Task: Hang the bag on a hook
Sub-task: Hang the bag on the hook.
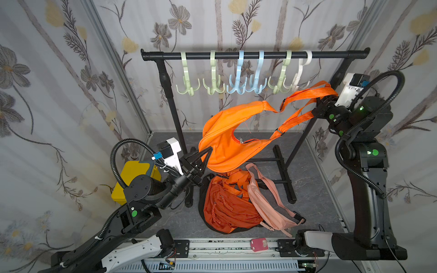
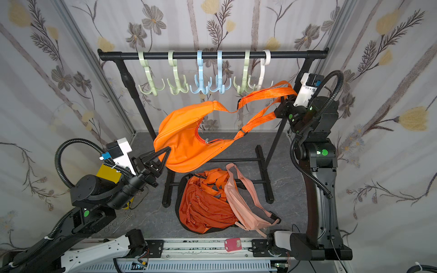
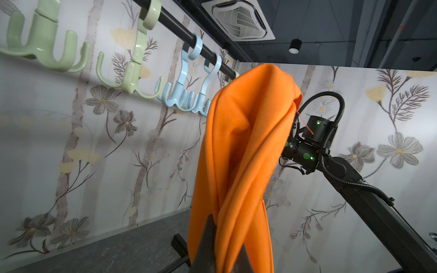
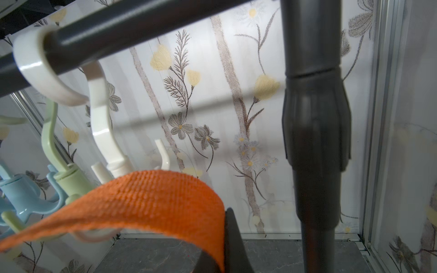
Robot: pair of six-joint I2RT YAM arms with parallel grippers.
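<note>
Just beside the white hook [image 1: 300, 71], my right gripper [image 1: 319, 104] pinches the strap loop [image 1: 305, 91]; my left gripper [image 1: 208, 149], farther off, clamps the orange bag [image 1: 227, 132].

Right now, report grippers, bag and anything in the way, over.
Left gripper shut on orange bag, right gripper shut on strap. Bag held aloft, strap beside white hook, not on it. Rack post close by right gripper.

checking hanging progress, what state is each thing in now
orange sling bag: held aloft, not hooked
strap: raised beside white hook
left gripper: shut on bag body
right gripper: shut on strap
orange backpack: lying on floor
pink sling bag: lying across backpack
</note>
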